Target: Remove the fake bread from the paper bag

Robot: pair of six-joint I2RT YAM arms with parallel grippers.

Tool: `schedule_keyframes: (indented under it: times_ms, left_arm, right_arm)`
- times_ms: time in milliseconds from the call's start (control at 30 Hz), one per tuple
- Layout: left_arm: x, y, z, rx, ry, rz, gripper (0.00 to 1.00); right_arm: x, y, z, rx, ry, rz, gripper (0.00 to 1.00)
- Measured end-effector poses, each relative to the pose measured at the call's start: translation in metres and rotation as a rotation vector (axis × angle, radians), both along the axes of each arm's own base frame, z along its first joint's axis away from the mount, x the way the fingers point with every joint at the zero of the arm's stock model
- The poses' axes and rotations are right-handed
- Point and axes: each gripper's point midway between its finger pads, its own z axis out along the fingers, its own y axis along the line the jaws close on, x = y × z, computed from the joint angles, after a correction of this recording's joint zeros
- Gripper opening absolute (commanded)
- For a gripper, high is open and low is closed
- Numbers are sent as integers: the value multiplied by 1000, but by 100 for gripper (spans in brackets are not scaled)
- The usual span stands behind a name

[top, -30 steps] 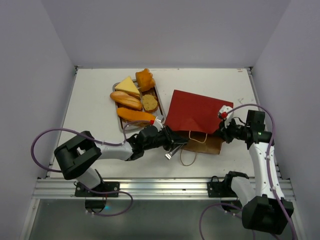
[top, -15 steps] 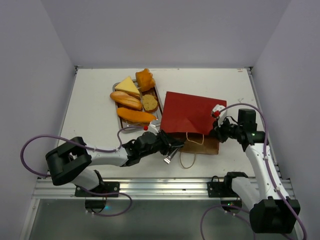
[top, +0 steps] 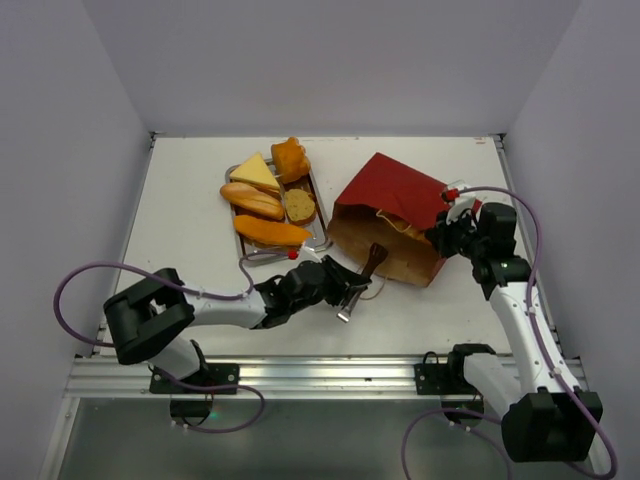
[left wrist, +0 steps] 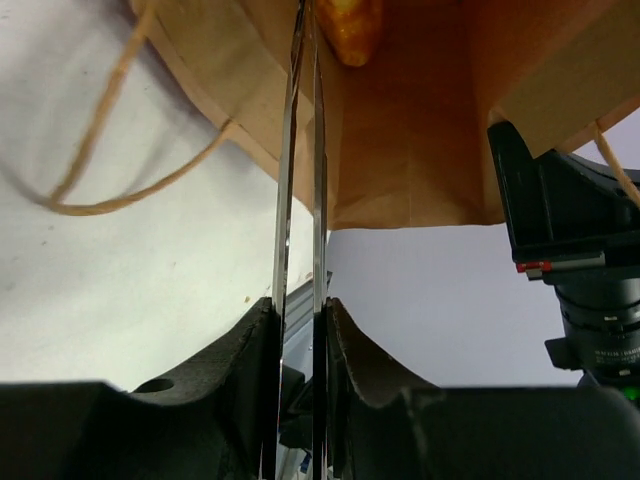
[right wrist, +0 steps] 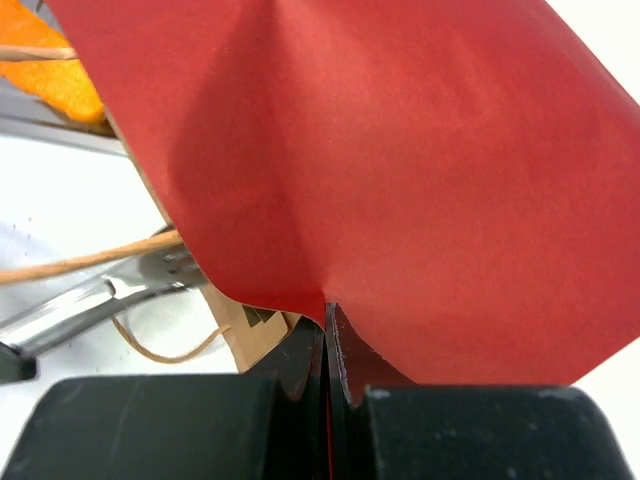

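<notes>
Sitting on the metal tray [top: 319,216] are five bread pieces [top: 272,232], but one orange piece [left wrist: 345,28] is left deep inside the paper bag [top: 395,195] on the surface, right jaws pinching its red wall, left jaws clamped on metal tongs [left wrist: 300,200] pointing into its mouth.

Bread piece [left wrist: 348,28] inside paper bag [left wrist: 400,130] cut off at top edge.
</notes>
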Motion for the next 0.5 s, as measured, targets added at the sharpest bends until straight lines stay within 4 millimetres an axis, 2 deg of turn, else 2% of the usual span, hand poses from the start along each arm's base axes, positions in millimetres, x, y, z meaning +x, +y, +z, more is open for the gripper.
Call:
schedule_keyframes:
  times_ms: [133, 233, 367, 500]
  left_arm:
    - [12, -14, -1, -5, -5, 4, 32]
    - [23, -25, -9, 0, -5, -3, 34]
    - [34, -30, -20, 12, 3, -8, 38]
    - [44, -33, -22, 6, 3, -4, 42]
  right_arm:
    - [5, 1, 2, 12, -13, -35, 0]
    - [5, 1, 0, 22, -7, -48, 0]
    - [5, 1, -2, 29, -4, -54, 0]
    - [6, 1, -2, 32, -6, -55, 0]
